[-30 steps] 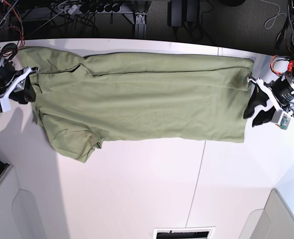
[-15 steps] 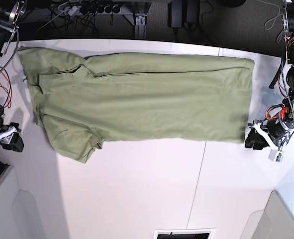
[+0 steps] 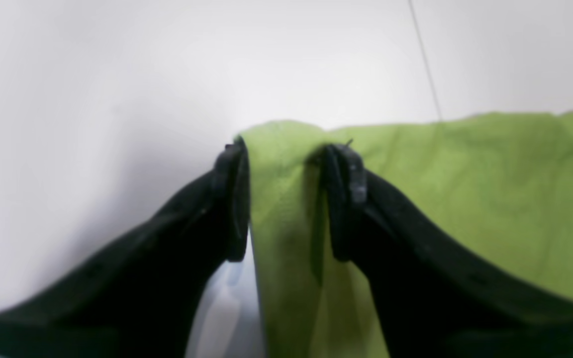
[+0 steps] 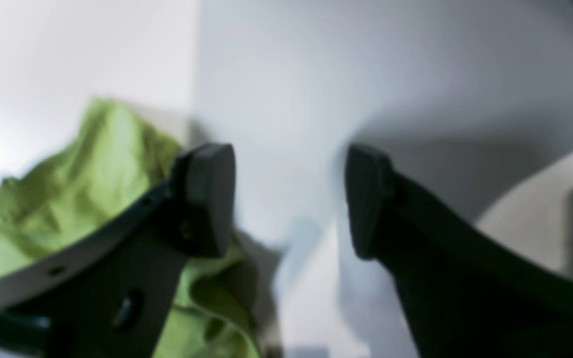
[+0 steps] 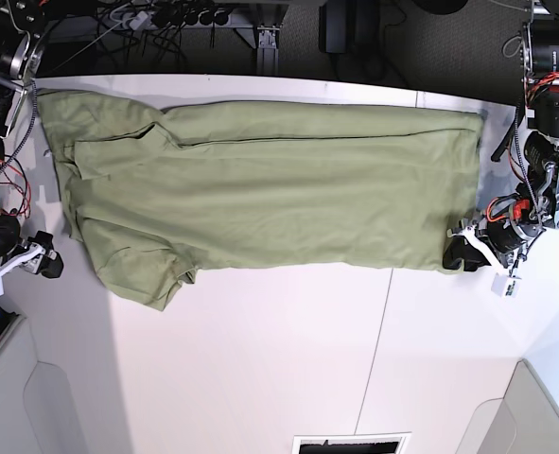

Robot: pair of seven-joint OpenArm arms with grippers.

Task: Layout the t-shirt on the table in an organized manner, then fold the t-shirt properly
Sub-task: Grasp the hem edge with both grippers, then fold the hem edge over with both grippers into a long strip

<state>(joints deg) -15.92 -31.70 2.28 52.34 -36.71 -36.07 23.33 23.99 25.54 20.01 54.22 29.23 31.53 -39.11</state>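
Left claw (image 3: 286, 199) sits at the hem corner of the t-shirt (image 5: 270, 189), fingers apart with a fold of green cloth between them, touching both pads but not visibly pinched. Right claw (image 4: 289, 199) is spread wide with nothing between its fingers, hovering over bare table (image 5: 260, 369) just beside the rumpled sleeve end. T-shirt lies flat lengthwise across the far half of the table, sleeves toward the right arm, hem toward the left arm.
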